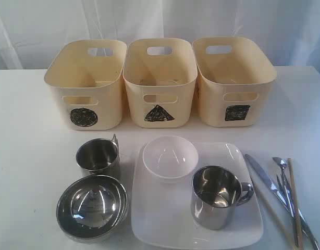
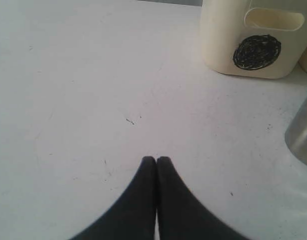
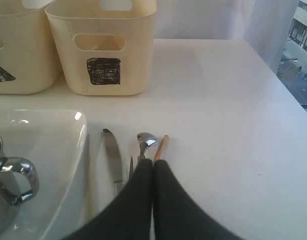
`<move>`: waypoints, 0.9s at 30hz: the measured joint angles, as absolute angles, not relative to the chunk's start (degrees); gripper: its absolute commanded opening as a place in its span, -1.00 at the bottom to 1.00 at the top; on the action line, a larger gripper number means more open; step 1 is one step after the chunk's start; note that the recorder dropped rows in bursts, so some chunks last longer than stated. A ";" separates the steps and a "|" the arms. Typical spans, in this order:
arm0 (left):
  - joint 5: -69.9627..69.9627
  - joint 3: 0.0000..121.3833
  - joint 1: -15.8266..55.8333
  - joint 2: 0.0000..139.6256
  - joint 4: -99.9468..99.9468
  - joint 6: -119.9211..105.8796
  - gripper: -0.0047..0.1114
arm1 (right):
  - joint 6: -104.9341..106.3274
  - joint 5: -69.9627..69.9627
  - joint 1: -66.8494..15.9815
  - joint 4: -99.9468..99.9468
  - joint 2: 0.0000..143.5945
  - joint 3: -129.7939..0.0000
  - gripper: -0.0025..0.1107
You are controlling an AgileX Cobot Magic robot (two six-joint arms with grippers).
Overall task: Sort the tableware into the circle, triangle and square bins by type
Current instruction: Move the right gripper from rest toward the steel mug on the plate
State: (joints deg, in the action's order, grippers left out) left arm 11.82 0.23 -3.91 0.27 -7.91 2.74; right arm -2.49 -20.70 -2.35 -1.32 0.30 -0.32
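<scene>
Three cream bins stand in a row: circle bin [image 1: 85, 83], triangle bin [image 1: 160, 80], square bin [image 1: 234, 79]. In front lie a steel mug [image 1: 99, 156], a steel bowl [image 1: 92, 206], and a large white square plate [image 1: 165, 219] carrying a small white bowl [image 1: 170, 157] and a second steel mug [image 1: 216, 197]. Steel cutlery [image 1: 277, 190] and wooden chopsticks [image 1: 294, 200] lie to the plate's right. Neither arm shows in the exterior view. My left gripper [image 2: 156, 160] is shut over bare table. My right gripper [image 3: 153, 163] is shut above the cutlery [image 3: 113, 160], holding nothing.
The white table [image 1: 29, 135] has its right edge [image 3: 288, 90] well away from the square bin [image 3: 101, 47]. A white curtain hangs behind the bins. The circle bin [image 2: 253, 40] and a mug's side [image 2: 302, 131] appear in the left wrist view.
</scene>
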 measured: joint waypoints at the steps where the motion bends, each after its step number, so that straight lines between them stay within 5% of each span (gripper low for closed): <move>1: 11.82 0.23 -3.91 0.27 -7.91 2.74 -0.92 | -2.37 -20.50 -2.35 -1.42 0.30 -0.32 -0.96; 18: 11.82 0.23 -3.91 0.27 -7.91 2.74 -0.92 | 0.00 14.53 -2.35 -3.10 0.30 -0.22 -0.96; 22: 11.82 0.23 -3.91 0.27 -7.91 2.74 -0.92 | -20.68 24.32 -2.35 -3.12 0.30 -0.22 -0.96; 27: 11.82 0.23 -3.91 0.27 -7.91 2.74 -0.92 | -53.73 17.36 -2.35 -3.23 0.30 -0.22 -0.96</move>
